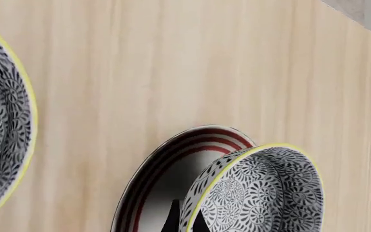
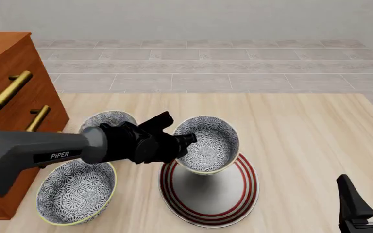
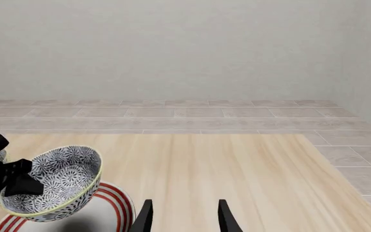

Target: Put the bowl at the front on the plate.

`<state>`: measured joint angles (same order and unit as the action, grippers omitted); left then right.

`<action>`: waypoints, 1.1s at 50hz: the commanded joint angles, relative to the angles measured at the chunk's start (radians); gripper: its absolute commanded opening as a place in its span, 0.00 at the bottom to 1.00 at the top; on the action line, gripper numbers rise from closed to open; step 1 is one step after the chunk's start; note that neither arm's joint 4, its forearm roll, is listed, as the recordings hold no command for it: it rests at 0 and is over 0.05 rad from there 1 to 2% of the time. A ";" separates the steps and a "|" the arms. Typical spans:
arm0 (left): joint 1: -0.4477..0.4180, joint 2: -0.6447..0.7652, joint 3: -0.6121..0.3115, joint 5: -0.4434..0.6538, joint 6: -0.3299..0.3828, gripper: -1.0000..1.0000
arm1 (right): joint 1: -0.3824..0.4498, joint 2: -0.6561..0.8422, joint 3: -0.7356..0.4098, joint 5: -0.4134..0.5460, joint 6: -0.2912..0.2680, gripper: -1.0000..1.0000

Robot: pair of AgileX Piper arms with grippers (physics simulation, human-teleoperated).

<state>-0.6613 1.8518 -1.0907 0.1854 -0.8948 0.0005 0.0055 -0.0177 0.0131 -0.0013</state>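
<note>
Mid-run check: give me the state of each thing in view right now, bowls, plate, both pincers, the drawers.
Held bowl: tilted, gripped at its rim, above the plate; contact with the plate is unclear.
Plate: flat on the table, nothing clearly resting on it.
Front-left bowl: upright on the table.
Far bowl: upright, partly hidden by the left arm.
Left pincer: shut on the held bowl's rim.
Right pincer: open, holding nothing.
Drawers: closed.

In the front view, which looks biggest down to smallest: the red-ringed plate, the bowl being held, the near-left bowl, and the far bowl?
1. Plate.
2. Near-left bowl.
3. Held bowl.
4. Far bowl, partly hidden by the left gripper.
</note>
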 commanded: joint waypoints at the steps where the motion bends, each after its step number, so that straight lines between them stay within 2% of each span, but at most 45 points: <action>1: -0.002 0.019 -0.006 -0.015 0.006 0.00 | 0.000 -0.001 0.006 -0.006 0.000 1.00; 55: 0.011 0.111 -0.012 -0.051 0.026 0.00 | 0.000 0.000 0.006 -0.005 0.000 1.00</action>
<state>-0.6510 1.9453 -1.0940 0.1337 -0.8857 0.0004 0.0055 -0.0177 0.0131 -0.0012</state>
